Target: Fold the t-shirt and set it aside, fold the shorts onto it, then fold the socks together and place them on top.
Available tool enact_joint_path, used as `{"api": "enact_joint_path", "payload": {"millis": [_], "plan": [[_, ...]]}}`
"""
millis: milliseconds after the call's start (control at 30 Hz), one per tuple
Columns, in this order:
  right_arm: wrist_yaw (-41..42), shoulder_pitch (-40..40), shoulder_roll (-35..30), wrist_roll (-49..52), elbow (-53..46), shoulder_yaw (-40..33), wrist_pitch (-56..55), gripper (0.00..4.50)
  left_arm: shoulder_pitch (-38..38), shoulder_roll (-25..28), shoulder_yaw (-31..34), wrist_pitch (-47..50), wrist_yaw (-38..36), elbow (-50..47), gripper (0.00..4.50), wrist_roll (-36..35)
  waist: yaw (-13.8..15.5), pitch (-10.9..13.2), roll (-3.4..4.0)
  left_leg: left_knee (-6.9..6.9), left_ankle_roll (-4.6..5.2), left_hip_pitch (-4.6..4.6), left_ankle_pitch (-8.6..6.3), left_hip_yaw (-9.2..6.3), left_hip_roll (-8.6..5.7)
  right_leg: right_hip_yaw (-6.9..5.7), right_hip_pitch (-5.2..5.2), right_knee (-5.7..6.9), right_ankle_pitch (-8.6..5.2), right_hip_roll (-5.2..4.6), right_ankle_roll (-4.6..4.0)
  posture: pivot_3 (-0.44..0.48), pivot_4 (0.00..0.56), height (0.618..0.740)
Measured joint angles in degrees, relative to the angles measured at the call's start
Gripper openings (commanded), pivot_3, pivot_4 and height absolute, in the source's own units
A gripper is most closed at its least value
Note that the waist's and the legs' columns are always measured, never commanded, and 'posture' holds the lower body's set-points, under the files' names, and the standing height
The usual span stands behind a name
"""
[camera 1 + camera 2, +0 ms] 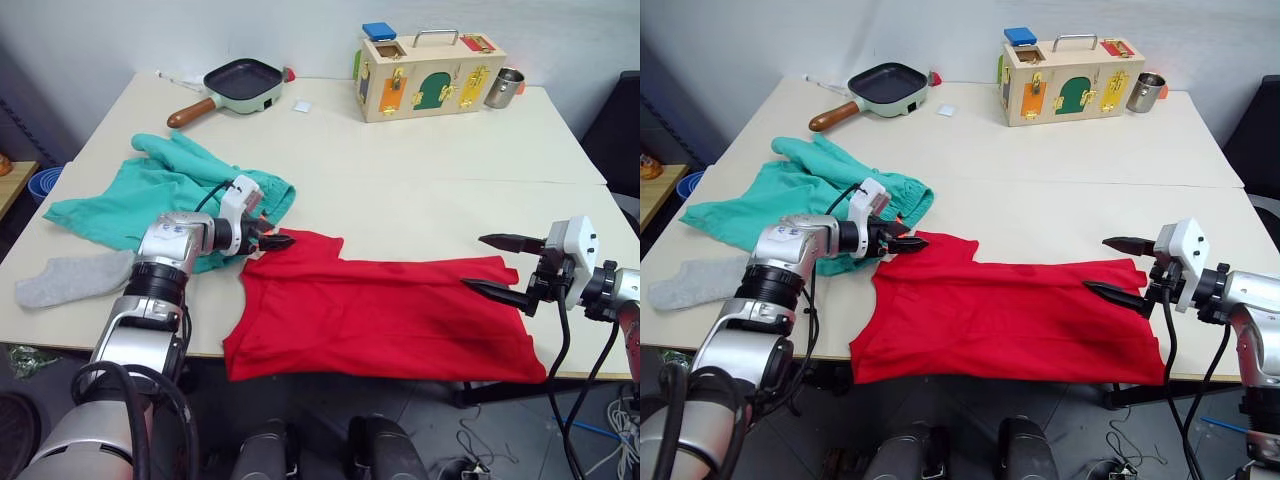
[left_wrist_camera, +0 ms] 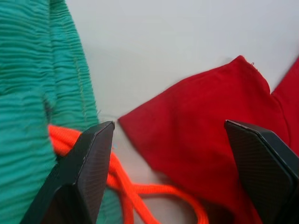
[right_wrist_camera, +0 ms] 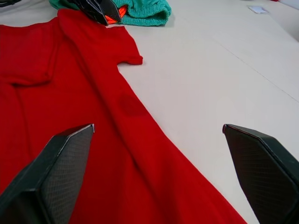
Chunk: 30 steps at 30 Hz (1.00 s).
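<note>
Red t-shirt (image 1: 380, 310) lying partly folded along bench (image 1: 420, 170) front edge. Left hand (image 1: 272, 241) spread apart over its sleeve beside teal shorts (image 1: 150, 190). Right hand (image 1: 497, 265) spread apart over its hem.

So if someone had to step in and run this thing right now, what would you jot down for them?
Left end effector: open, at the sleeve of the bright red cotton t-shirt, empty.
Right end effector: open, over the shirt's other end, empty.
Shirt lies flat at the near edge of the pale table; teal fabric shorts beside it; a light grey knit sock nearer the corner.
Done: shirt's near side and sleeve folded in.
Left: finish folding shirt, fold shorts, socks, stack.
</note>
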Motion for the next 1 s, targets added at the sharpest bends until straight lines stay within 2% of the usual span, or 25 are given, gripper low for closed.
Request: {"api": "enact_joint_path", "payload": {"millis": [33,133,500,533,700,1000], "plan": [[0.0,0.0,0.0,0.0,0.0,0.0,0.0,4.50,-0.6,-0.2,-0.4,-0.2,0.0,1.0,3.95,0.6,0.0,0.0,0.00,0.00,0.00,0.00,0.00,0.00,0.00,0.00,0.00,0.00,0.00,0.00,0.00,0.000,0.150,0.740],[-0.2,-0.1,0.0,0.2,-0.1,0.0,0.0,4.50,-2.0,-0.6,-2.2,-0.7,0.2,2.4,3.39,2.4,-0.1,0.0,0.00,0.00,-0.01,0.02,0.00,0.00,0.01,0.01,0.00,0.01,0.00,0.00,0.00,0.000,0.150,0.740],[-1.2,-0.1,0.9,0.5,-0.9,0.0,0.0,4.50,-1.0,-0.5,-3.5,-8.9,-1.1,3.9,0.14,5.0,0.0,0.0,0.00,0.01,-0.02,0.01,-0.01,-0.01,0.01,0.02,0.00,0.00,0.00,-0.04,0.00,0.000,0.150,0.740],[-1.3,-0.1,1.0,0.5,-0.9,0.0,0.0,4.50,-0.5,-0.6,-3.0,-9.7,-1.4,3.9,0.02,4.8,0.0,0.0,0.00,0.01,-0.01,0.00,-0.01,0.00,0.01,0.01,0.00,0.00,0.00,-0.04,0.00,0.000,0.150,0.740],[-1.5,-0.2,1.1,0.5,-0.8,0.0,0.0,4.50,0.6,-0.7,1.4,-15.6,-5.1,3.3,0.02,0.7,0.0,0.0,-0.07,0.04,-0.01,-0.03,-0.01,-0.02,0.02,0.00,-0.02,0.00,0.00,-0.05,0.00,0.000,0.150,0.740],[-1.6,-0.2,1.1,0.4,-0.6,0.0,0.0,4.50,7.6,2.7,3.4,-24.2,-18.2,-8.5,0.02,-4.4,-0.2,0.0,-0.07,0.03,-0.05,-0.02,-0.03,0.00,0.04,0.00,-0.03,0.00,0.00,-0.01,0.00,0.000,0.150,0.740]]}}
